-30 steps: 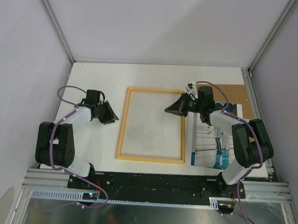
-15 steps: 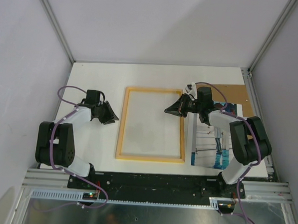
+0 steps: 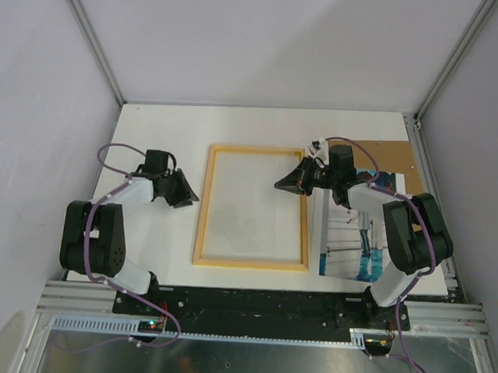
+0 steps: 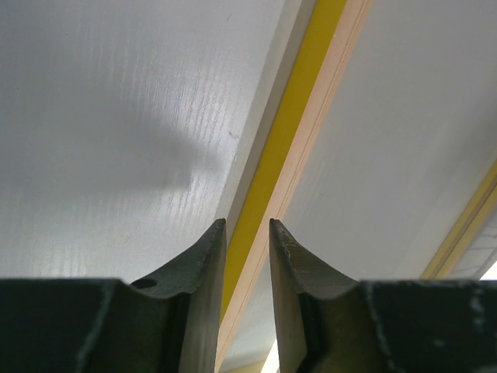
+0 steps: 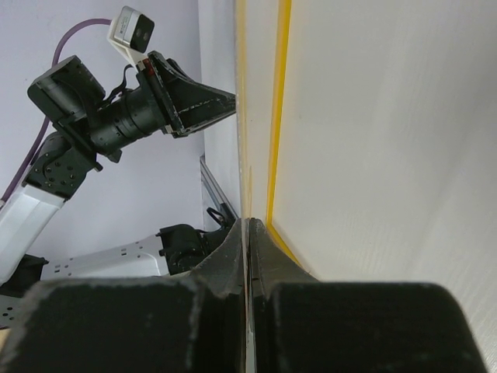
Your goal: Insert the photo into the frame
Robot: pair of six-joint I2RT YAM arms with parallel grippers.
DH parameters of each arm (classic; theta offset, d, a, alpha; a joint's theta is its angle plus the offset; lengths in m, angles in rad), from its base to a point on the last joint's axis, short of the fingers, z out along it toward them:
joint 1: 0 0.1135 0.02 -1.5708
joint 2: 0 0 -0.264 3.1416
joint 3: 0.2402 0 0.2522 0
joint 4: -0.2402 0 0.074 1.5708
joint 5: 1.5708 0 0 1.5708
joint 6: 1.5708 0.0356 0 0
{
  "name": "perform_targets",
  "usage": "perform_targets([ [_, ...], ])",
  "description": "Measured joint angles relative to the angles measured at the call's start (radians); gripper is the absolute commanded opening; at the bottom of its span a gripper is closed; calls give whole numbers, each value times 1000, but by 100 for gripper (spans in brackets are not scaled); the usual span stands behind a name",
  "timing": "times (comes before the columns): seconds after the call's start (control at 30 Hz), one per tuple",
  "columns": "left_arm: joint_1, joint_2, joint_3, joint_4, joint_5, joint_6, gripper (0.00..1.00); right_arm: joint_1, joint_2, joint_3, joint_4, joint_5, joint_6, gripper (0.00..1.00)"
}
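The frame (image 3: 250, 263) lies flat on the surface, the photo (image 3: 340, 241) beside it; with the left end effector (image 3: 194, 198) part-open and empty and the right end effector (image 3: 279, 184) closed well above the frame's opening, a nudge could skid the frame.

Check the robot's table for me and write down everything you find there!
Surface: white table, flat and bare around the things.
Job's things: yellow frame lies flat mid-table; photo lies to its right, outside it, partly under the right arm.
Clutter: brown backing board at the far right.
Grippers: left gripper open by the frame's left edge; right gripper shut near the frame's far right corner.
Cables: purple cables loop along both arms.
Surroundings: pale walls; metal rail at the near edge.
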State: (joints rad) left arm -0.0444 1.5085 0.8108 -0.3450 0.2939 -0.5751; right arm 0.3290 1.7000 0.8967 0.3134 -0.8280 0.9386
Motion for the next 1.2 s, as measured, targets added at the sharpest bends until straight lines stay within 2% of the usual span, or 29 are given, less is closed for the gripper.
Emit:
perform_targets([
  [1.2,-51,32,-3,0,-3,-1,32,29,32,0,-73,84,-132,0],
])
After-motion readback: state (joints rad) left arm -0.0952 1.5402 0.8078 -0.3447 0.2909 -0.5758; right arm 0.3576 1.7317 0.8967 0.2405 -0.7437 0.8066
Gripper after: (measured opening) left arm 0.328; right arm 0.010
